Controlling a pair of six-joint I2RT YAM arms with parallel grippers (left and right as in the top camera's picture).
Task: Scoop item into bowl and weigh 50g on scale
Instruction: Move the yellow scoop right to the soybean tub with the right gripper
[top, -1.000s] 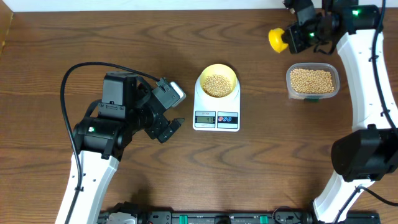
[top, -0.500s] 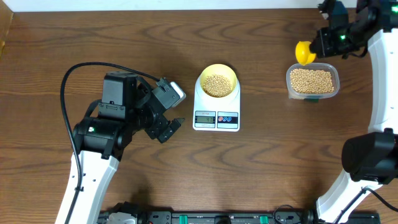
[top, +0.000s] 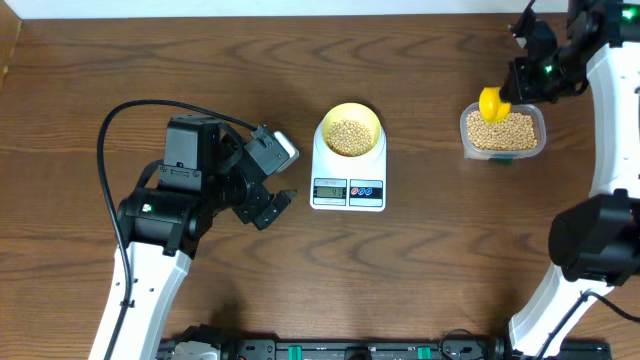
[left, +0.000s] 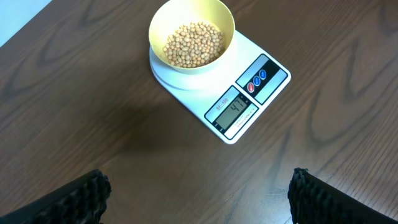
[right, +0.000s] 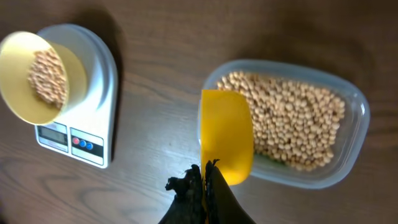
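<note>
Right wrist view: right gripper (right: 204, 173) clamps yellow scoop (right: 227, 134) by its handle.
Scoop: blade over tub's (right: 357, 102) near rim, beans (right: 292, 118) just ahead; seemingly empty.
Bowl (right: 18, 106): on scale (right: 109, 81), well apart, leftward.

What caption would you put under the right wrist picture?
Right tool holds the yellow scoop at the tub of beans, scale nearby.

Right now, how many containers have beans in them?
2. The bowl sits on the scale mid-table, and the clear tub is at the far right. The scoop over the tub's left edge looks empty.
</note>
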